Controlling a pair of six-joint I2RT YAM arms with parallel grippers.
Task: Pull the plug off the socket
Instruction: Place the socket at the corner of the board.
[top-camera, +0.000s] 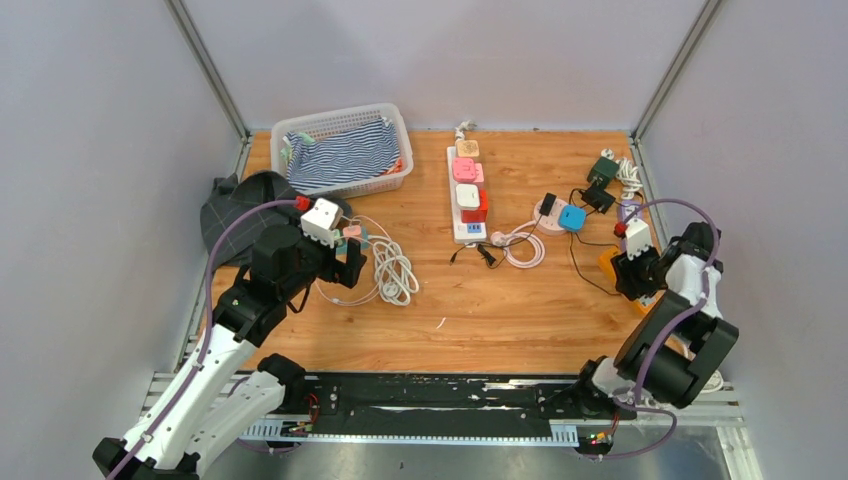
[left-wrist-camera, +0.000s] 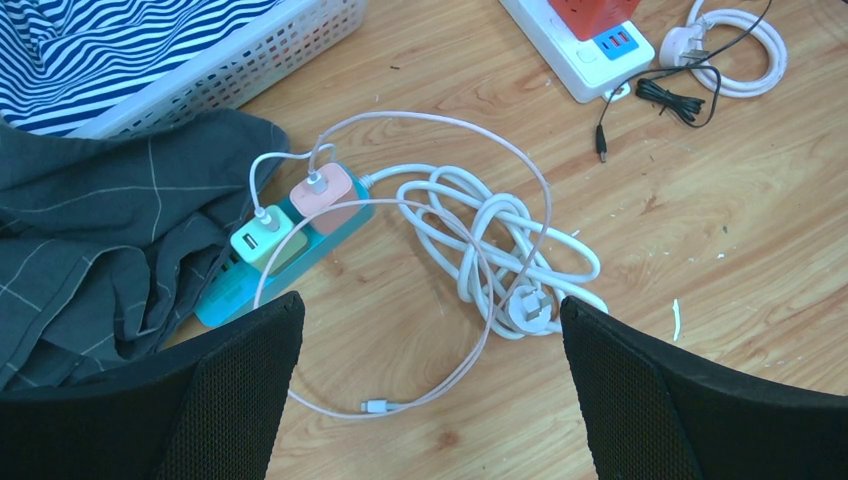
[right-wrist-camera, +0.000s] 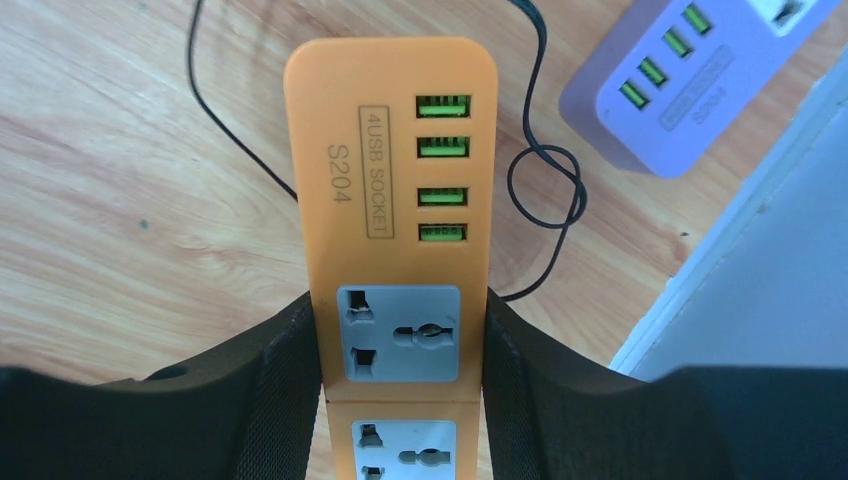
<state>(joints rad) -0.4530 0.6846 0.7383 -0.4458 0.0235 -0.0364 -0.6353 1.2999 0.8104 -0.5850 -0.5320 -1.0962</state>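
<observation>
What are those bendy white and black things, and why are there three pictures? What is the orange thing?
Those are two robot arms mounted on a black metal rail along the front of a wooden table. One picture looks down from above. The other two come from small cameras on each arm's wrist, so you see its own black fingers.

The left gripper is wide open and holds nothing. It hovers over a teal power strip with a pink plug and a green plug in it, beside a coiled white cable.

The right gripper has its fingers pressed on both sides of an orange power strip. A white basket of striped cloth sits at the back.
</observation>
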